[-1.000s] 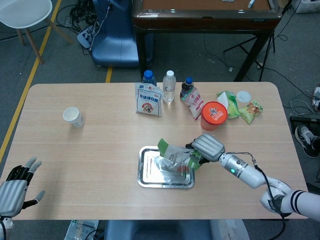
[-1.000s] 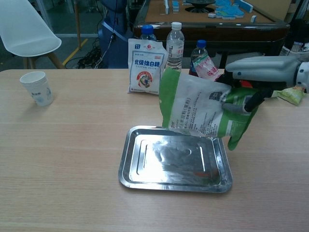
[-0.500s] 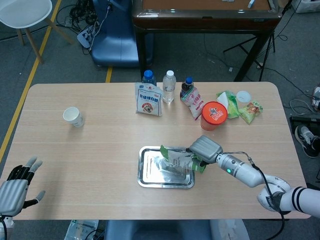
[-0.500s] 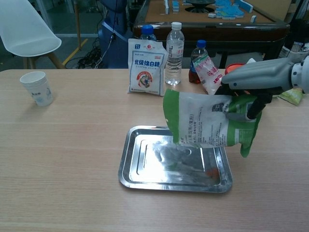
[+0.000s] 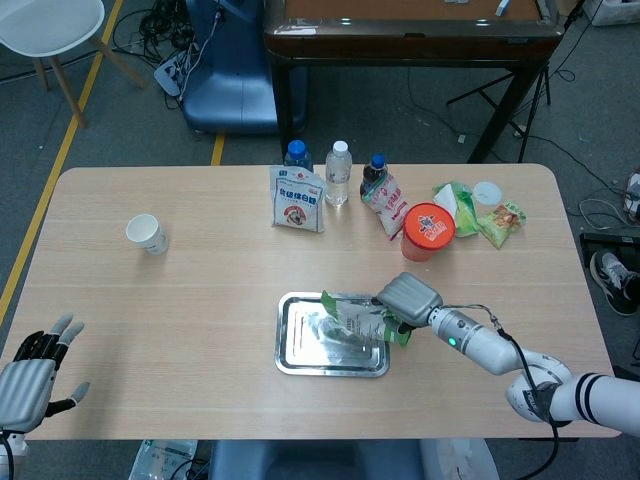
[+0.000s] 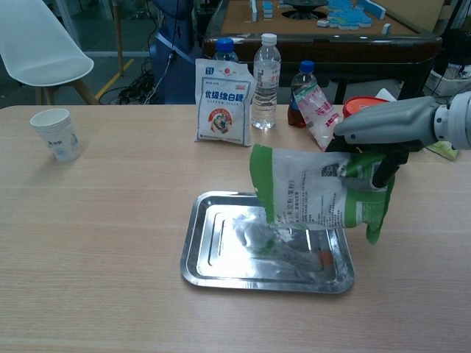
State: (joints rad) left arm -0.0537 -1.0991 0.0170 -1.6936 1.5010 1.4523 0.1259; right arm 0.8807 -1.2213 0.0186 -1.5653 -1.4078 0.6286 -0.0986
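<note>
Under my hands I have the wide pale wooden desk (image 5: 200, 290), and just below and left of my right hand (image 6: 383, 129) sits the shiny rectangular metal tray (image 6: 221, 268). That hand grips the green-and-white starch bag (image 6: 313, 193) by its right edge, the bag hanging above the tray's right half, its long axis running sideways leftward from the fingers. My left hand (image 5: 28, 385) hovers far off over the desk's near corner, fingers spread, holding nothing.

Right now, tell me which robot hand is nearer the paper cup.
Left. The left robot hand hovers over the table's near-left corner, below the paper cup. The right robot hand holds a green bag over the metal tray, farther away.
</note>
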